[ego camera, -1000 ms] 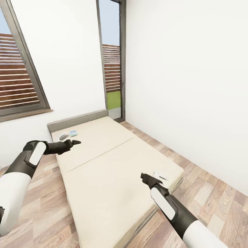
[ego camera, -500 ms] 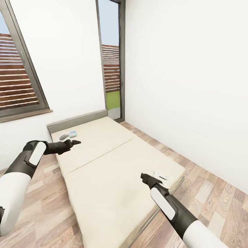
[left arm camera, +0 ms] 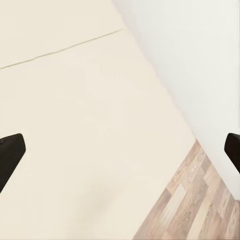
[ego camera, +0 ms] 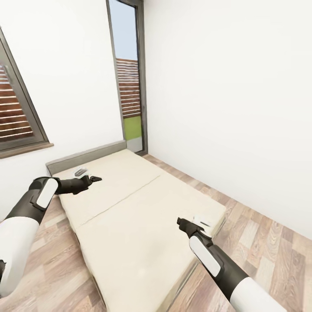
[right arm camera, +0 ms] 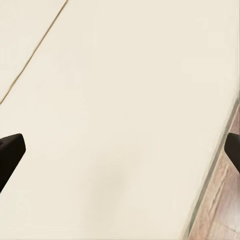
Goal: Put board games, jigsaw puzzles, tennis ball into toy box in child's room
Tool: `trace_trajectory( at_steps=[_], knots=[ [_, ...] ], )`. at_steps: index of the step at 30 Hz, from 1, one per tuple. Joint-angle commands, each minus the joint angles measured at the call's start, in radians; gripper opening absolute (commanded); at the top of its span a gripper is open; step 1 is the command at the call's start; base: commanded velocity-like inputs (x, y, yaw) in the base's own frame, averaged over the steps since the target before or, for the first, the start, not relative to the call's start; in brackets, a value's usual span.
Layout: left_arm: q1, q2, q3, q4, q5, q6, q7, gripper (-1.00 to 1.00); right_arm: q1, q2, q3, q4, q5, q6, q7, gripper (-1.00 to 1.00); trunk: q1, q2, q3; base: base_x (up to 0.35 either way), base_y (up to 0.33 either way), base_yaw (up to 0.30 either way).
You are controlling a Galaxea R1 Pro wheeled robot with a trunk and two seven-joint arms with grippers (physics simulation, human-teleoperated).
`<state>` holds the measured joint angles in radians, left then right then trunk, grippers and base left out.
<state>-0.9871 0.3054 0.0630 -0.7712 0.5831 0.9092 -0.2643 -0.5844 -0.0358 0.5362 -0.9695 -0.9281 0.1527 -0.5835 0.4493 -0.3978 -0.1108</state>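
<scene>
head view: both grippers, left gripper [ego camera: 93, 178] and right gripper [ego camera: 181, 223], spread, empty over the bed [ego camera: 130, 208]. i judge the board game [ego camera: 203, 221] light, stiff; i'd pinch its edge.

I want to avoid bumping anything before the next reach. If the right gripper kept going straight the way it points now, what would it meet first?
Most likely the bed: the right gripper, jaws wide apart with nothing between them, looks onto bare beige mattress. Depth is uncertain.

Beige bed [ego camera: 130, 216] – games [ego camera: 80, 172] (blurred) atop
</scene>
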Motion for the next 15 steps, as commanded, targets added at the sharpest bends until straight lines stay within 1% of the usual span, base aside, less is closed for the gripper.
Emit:
trace_trajectory(
  at_steps=[1, 15],
  knots=[
    [-0.001, 0.000, 0.003, 0.000, -0.006, 0.005, -0.007, 1.00, -0.002, -0.001, 0.004, -0.002, -0.003, 0.004, -0.007, 1.00, 0.001, -0.002, -0.001, 0.000, 0.042, -0.232],
    [-0.001, 0.000, 0.003, 0.000, -0.006, 0.005, -0.007, 1.00, -0.002, -0.001, 0.004, -0.002, -0.003, 0.004, -0.007, 1.00, 0.001, -0.002, 0.012, 0.000, 0.017, -0.234]
  ],
)
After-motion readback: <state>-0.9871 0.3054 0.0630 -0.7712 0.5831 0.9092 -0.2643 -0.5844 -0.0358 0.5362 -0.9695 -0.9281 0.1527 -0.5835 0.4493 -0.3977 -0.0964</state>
